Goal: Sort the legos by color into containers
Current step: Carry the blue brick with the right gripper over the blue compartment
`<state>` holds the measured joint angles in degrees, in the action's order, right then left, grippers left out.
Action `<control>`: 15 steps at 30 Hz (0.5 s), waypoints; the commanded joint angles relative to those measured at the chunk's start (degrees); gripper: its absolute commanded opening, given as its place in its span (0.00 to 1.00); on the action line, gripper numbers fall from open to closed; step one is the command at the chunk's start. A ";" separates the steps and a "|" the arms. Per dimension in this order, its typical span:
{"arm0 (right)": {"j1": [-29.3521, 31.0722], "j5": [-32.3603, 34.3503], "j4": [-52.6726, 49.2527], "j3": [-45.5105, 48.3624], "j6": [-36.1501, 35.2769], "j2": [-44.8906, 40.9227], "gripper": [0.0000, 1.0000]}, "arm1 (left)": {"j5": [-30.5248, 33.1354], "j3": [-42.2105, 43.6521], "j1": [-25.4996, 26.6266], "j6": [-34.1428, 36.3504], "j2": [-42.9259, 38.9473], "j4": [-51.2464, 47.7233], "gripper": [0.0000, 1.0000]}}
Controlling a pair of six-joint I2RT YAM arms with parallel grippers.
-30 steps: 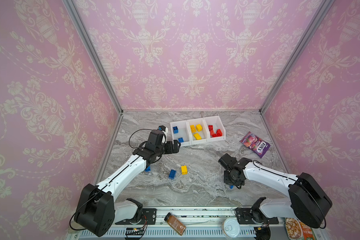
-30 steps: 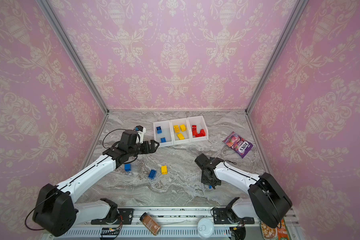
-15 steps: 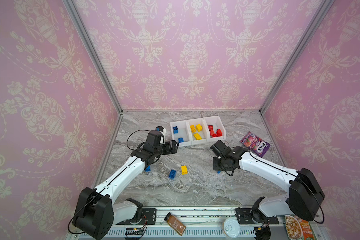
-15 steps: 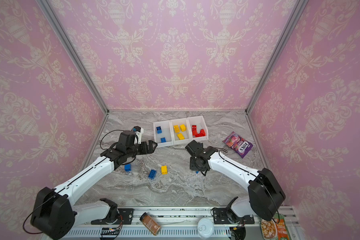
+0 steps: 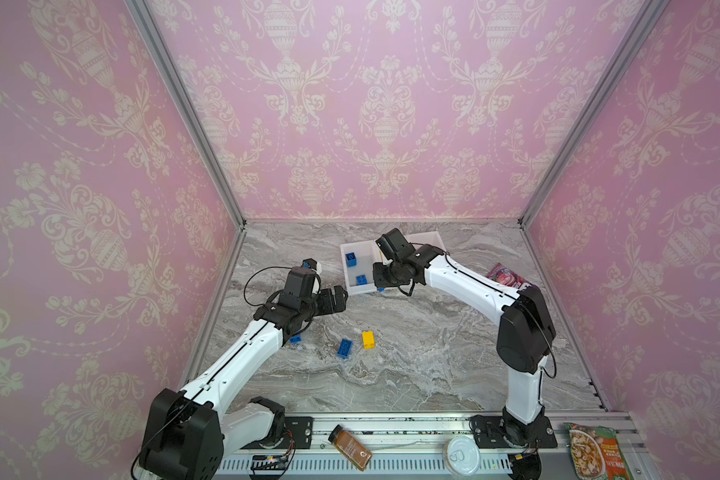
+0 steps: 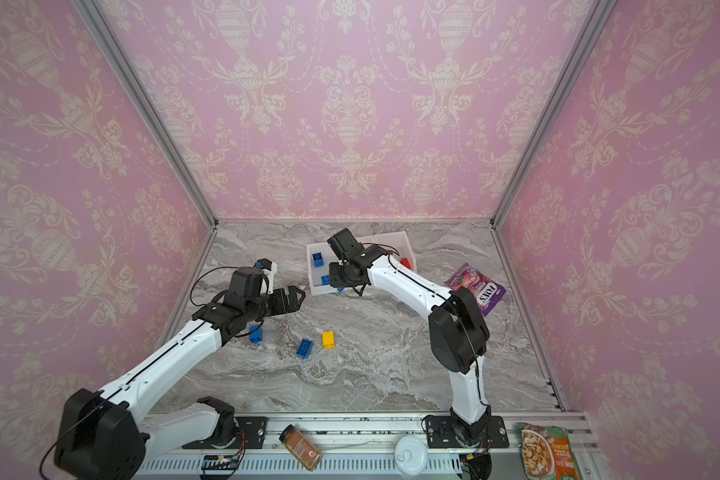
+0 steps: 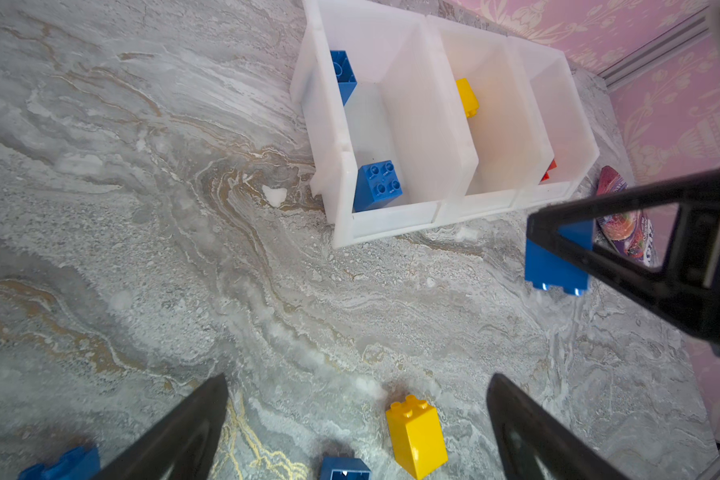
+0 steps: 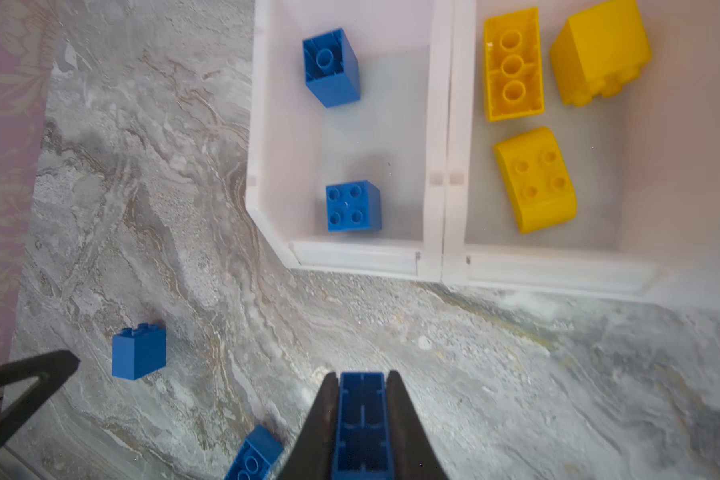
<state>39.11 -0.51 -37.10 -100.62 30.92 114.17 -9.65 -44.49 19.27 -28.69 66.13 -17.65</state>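
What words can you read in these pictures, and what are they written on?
"FOX'S": on the purple candy bag, near the table's right edge in a top view.
Green snack packet: it has print, but too small and blurred to read.
Brown spice jar: label too blurred to read.
Legos and containers: no words that can be read.

The right gripper [image 8: 360,376], clamped on a blue brick [image 8: 362,419], hangs just before the low front wall of the bins [image 8: 350,257]. 2 binned bricks [image 8: 353,205] leave bare floor between them. The left gripper [image 5: 335,299], spread wide, crowds the bins' left front corner. 3 loose bricks [image 5: 367,339] dot the marble [image 5: 412,365] front-left. The front-right lies open.
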 commanded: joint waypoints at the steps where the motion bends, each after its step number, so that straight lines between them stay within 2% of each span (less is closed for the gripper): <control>1: 0.20 -0.90 -3.88 -7.70 -4.03 5.27 0.19 | 1.82 0.83 -0.62 -1.37 -1.76 -1.94 0.99; 9: -0.08 -0.81 -7.85 -27.05 -6.18 19.03 0.20 | 2.01 1.08 -0.72 -1.55 -2.42 -2.38 0.99; 15: -0.95 -1.25 -10.14 -36.51 -6.13 26.49 0.20 | 2.27 1.14 -0.72 -1.72 -2.76 -2.66 0.99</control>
<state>38.81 -1.41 -43.68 -133.60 25.87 138.15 -8.60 -44.40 19.18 -29.50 64.42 -18.79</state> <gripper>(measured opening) 0.197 0.993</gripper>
